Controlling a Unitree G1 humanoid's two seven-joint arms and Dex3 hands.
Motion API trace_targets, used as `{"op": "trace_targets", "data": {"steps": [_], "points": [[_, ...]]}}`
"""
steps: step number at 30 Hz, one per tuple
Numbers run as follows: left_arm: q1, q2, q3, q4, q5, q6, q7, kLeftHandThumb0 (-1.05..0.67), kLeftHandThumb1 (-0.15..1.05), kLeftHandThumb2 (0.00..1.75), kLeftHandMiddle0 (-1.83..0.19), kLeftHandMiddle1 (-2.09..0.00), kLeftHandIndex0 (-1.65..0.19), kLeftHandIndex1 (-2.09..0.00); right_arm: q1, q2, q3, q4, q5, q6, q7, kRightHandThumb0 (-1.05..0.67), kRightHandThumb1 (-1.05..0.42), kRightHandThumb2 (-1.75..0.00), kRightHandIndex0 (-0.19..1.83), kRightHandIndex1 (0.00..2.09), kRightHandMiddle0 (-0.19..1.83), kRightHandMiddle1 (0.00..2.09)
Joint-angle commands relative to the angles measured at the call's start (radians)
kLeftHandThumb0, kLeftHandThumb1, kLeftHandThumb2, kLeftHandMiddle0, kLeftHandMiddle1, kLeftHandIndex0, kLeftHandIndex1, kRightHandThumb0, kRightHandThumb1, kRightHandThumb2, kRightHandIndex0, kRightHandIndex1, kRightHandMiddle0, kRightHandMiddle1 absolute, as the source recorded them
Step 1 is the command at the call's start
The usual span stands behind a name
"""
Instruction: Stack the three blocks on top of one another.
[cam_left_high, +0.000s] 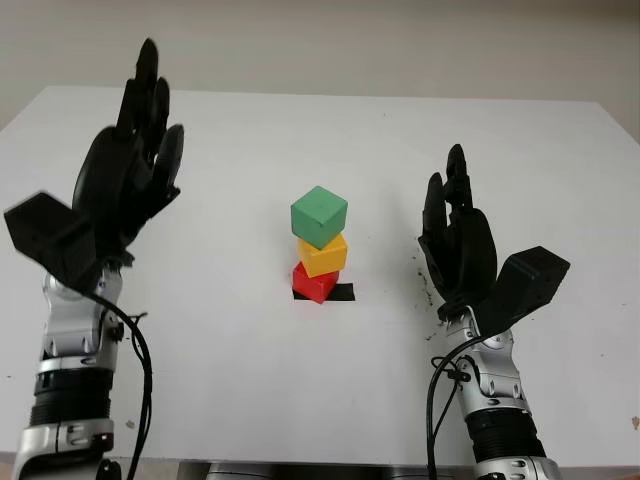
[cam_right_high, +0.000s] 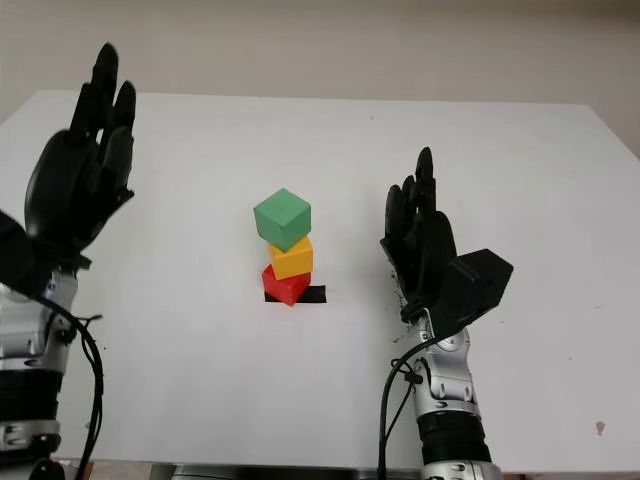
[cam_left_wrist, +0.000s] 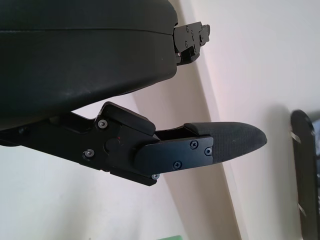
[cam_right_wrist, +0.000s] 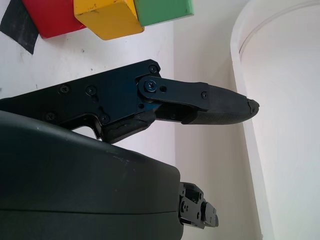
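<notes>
the three blocks stand stacked at the centre of the frame on the white tabletop (cam_left_high: 200, 400): the red block (cam_left_high: 314, 282) at the bottom on a black tape mark (cam_left_high: 340, 293), the yellow block (cam_left_high: 323, 254) on it, the green block (cam_left_high: 319, 216) on top. each is turned a little against the one below, so the corners overhang and the column looks slightly crooked, though it stands by itself.

the left hand (cam_left_high: 125, 185) is raised at the left of the frame, well apart from the stack, open and holding nothing. the right hand (cam_left_high: 458, 240) is up at the right of centre, nearer the stack but clear of it, also open, fingers (cam_right_wrist: 220, 106) straight and clamped on nothing.

judged from this, the stacking looks done. the blocks seem light, rigid cubes with smooth painted faces, likely a bit slippery against each other, so a sideways nudge could slide the top one off. if one needs squaring, it is best taken by two opposite flat side faces, pinched lightly, lifted straight up and not dragged.
</notes>
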Motion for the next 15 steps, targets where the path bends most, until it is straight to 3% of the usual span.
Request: {"op": "trace_targets", "data": {"steps": [1, 9, 15], "points": [[0.026, -0.029, -0.001, 0.019, -0.003, -0.029, 0.019, -0.81, 1.05, 0.63, 0.19, 0.0, 0.19, 0.0, -0.024, -0.003, -0.004, 0.012, 0.0, -0.007, 0.0, -0.72, -1.05, -0.57, -0.19, 0.0, -0.19, 0.0], [0.08, -0.093, -0.053, 0.077, 0.068, -0.073, 0.097, -0.85, 1.05, 0.63, 0.19, 0.0, 0.19, 0.0, -0.024, -0.004, -0.006, 0.013, -0.027, -0.013, -0.031, -0.74, -1.05, -0.57, -0.19, 0.01, -0.18, 0.03], [0.107, -0.127, -0.074, 0.064, 0.049, -0.076, 0.089, -0.79, 1.05, 0.65, 0.19, 0.0, 0.19, 0.0, -0.024, -0.007, -0.008, 0.01, -0.038, -0.013, -0.042, -0.74, -1.05, -0.57, -0.19, 0.02, -0.18, 0.05]]}}
